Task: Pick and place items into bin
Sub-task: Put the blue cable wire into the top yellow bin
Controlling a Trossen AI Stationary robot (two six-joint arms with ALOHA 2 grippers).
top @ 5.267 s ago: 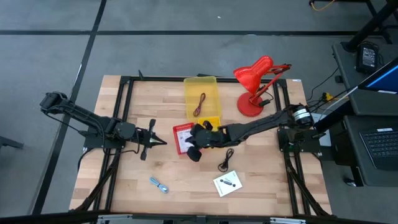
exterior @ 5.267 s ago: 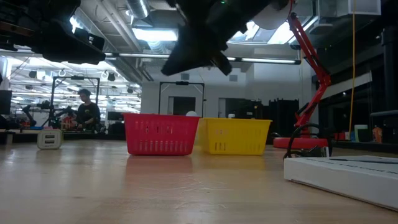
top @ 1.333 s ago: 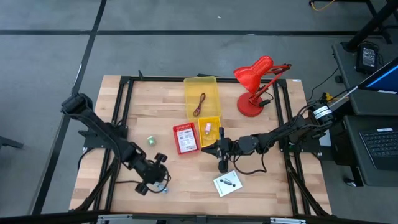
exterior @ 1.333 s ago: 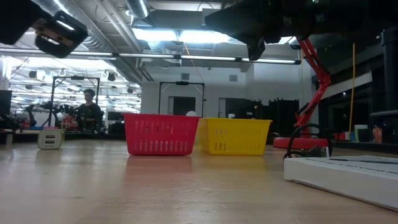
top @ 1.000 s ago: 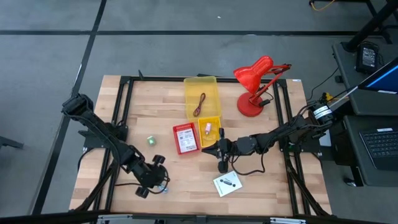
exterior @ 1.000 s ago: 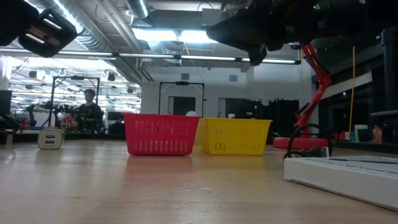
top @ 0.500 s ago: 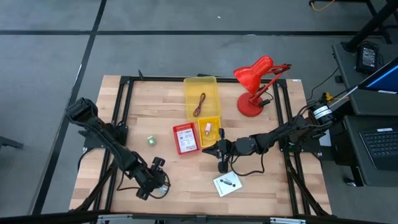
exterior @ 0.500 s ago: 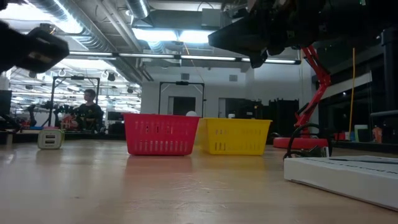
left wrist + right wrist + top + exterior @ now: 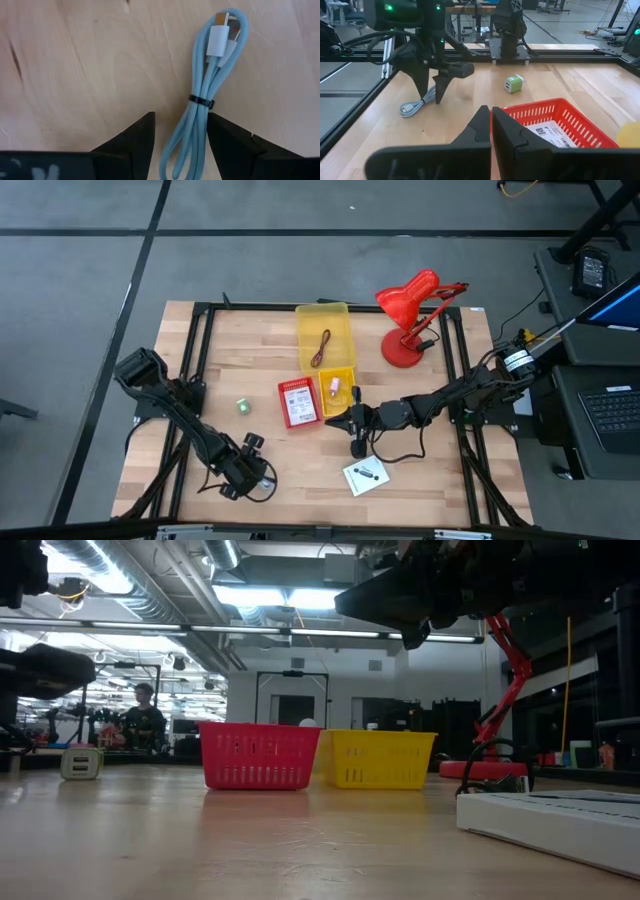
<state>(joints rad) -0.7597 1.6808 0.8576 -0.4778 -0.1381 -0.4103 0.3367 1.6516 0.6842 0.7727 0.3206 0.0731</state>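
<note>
A light-blue coiled cable (image 9: 210, 95) with a white plug lies flat on the wood near the table's front left. My left gripper (image 9: 180, 122) points down over it, open, one finger on each side of the coil's near end; I cannot tell whether they touch it. From the right wrist view, the left gripper (image 9: 434, 95) stands low over the cable (image 9: 414, 107). My right gripper (image 9: 338, 421) hangs shut above mid-table, nothing between its fingers (image 9: 490, 115). A red basket (image 9: 298, 402) holds a white printed packet. A yellow bin (image 9: 325, 340) holds a dark red cord (image 9: 320, 347).
A small green piece (image 9: 241, 407) lies left of the red basket. A white packet (image 9: 366, 474) and a black cable (image 9: 358, 446) lie near the front centre. A red desk lamp (image 9: 410, 315) stands at the back right. A small yellow basket (image 9: 338, 392) adjoins the red one.
My left gripper has sunk toward the light-blue cable near the table's front edge and tipped further downward. My right arm has moved to the right.
</note>
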